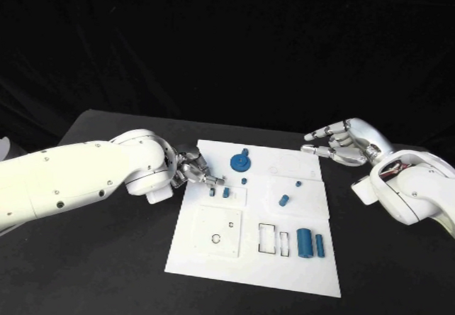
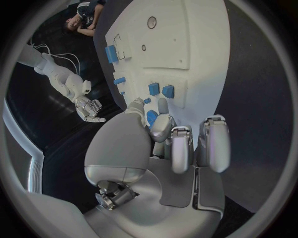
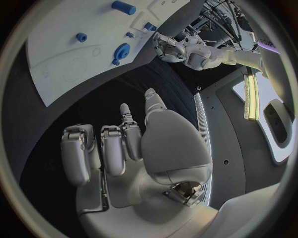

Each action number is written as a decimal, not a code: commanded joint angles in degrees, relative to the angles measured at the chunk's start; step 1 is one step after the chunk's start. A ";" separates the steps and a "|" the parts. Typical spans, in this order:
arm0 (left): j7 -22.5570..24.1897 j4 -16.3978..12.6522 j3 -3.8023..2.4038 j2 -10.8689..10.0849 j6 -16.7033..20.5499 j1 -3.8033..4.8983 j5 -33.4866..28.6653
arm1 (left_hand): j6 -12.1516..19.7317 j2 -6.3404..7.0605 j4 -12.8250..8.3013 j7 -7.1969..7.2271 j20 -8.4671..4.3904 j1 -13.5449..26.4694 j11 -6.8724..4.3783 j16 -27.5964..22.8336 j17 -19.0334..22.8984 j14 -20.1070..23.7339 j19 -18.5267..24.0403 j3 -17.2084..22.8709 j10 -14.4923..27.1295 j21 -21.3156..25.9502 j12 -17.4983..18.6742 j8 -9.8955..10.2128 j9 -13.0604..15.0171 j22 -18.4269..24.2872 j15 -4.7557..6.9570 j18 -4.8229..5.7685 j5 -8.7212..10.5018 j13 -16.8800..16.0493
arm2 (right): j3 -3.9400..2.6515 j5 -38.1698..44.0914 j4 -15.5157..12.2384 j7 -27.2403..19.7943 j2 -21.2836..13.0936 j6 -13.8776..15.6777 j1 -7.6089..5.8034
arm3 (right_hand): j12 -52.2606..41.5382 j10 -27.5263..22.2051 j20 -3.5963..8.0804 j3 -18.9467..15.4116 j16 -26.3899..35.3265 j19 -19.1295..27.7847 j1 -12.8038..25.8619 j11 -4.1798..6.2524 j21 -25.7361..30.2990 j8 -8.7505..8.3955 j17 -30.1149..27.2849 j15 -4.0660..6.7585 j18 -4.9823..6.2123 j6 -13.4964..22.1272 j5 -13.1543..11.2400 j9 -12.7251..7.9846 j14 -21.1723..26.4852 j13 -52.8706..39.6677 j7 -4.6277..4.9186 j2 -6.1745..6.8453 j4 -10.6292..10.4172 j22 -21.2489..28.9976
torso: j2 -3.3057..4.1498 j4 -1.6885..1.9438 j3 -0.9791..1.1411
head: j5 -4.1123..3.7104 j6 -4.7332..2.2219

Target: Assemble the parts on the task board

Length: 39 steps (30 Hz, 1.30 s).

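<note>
The white task board (image 1: 207, 256) lies mid-table. A blue gear (image 1: 241, 162) sits near its far edge, with small blue pieces (image 1: 283, 200) below it. Two blue cylinders (image 1: 310, 243) lie at the near right, beside empty slots. My left hand (image 1: 193, 168) hovers at the board's far left edge, fingers part curled, tips close to two small blue pieces (image 1: 218, 192) standing in the board. In the left wrist view these pieces (image 2: 160, 90) lie just past the fingers (image 2: 180, 144), and the gear (image 2: 151, 117) shows between thumb and finger. My right hand (image 1: 341, 143) is raised off the far right corner, holding nothing.
The black table (image 1: 99, 264) surrounds the board, with bare room on both sides. A square plate with a round hole (image 1: 216, 231) is set into the board's near left. The right wrist view shows the board (image 3: 62, 54), the gear (image 3: 121, 51) and my left hand (image 3: 169, 47).
</note>
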State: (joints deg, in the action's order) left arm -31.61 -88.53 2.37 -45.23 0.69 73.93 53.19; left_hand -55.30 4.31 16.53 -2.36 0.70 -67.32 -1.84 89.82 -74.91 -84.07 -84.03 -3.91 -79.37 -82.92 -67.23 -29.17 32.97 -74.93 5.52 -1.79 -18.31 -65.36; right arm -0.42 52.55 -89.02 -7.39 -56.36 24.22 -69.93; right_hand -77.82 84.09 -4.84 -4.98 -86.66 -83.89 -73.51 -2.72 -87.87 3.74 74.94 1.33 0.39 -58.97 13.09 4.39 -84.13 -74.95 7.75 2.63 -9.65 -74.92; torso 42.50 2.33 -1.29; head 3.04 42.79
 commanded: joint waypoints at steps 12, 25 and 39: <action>-4.47 0.03 0.07 -0.03 -6.60 -0.23 5.82 | -2.15 -0.87 -0.28 0.56 -0.11 -2.33 -0.47 0.18 -15.09 -5.93 -3.89 -0.26 -1.35 -0.94 -1.35 -0.36 -0.90 -9.02 0.13 0.07 -0.79 -1.07 | 0.01 0.03 0.06 -0.47 0.06 -0.78 0.21 | 0.20 0.81 0.13 -0.17 0.28 -3.70 -0.22 -0.01 0.37 0.16 9.00 0.10 0.67 -0.31 0.33 0.09 -4.53 -8.72 -0.16 -0.57 0.01 -10.90 | 0.08 -0.07 -0.03 | 0.11 0.13; -4.37 0.22 0.08 0.76 -2.59 -1.01 5.12 | -2.25 -1.12 -0.06 0.56 -0.16 -2.20 -0.50 0.18 -15.09 -5.93 -3.89 -0.31 -1.37 -0.90 -1.36 -0.44 -1.00 -8.99 0.18 0.06 -0.90 -1.06 | 0.01 0.02 0.05 -0.48 0.04 -0.81 0.26 | 0.20 0.81 0.13 -0.17 0.28 -3.70 -0.22 -0.01 0.37 0.16 9.00 0.10 0.67 -0.31 0.33 0.09 -4.53 -8.72 -0.16 -0.57 0.01 -10.90 | 0.08 -0.08 0.04 | 0.12 0.25; -4.54 0.67 0.08 1.57 -2.16 -1.08 4.75 | -1.98 -1.83 -0.08 0.83 -0.43 -3.94 -0.75 0.18 -15.09 -5.93 -3.90 0.39 -1.28 -0.82 -1.22 -0.52 -1.92 -9.00 0.41 0.06 -7.29 -0.84 | 0.01 -0.02 0.08 -0.46 0.12 -0.91 0.27 | 0.20 0.81 0.13 -0.17 0.28 -3.70 -0.22 -0.01 0.37 0.16 9.00 0.10 0.67 -0.31 0.33 0.09 -4.53 -8.72 -0.16 -0.57 0.01 -10.90 | 0.05 -0.05 0.01 | 0.10 0.44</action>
State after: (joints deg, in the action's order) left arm -36.04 -87.82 2.46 -43.85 -1.85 72.87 58.23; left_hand -57.12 2.56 16.44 -1.72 0.70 -70.88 -2.52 89.82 -74.90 -84.07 -84.03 -3.86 -80.41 -83.58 -68.53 -29.39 31.09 -74.91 5.52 -1.78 -25.28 -66.28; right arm -0.41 52.41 -88.94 -7.41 -56.31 24.11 -69.70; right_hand -77.82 84.09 -4.84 -4.97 -86.66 -83.89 -73.51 -2.72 -87.87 3.74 74.91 1.33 0.38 -58.97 13.09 4.39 -84.13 -74.95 7.75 2.63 -9.64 -74.95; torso 42.57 2.28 -1.25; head 3.10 43.22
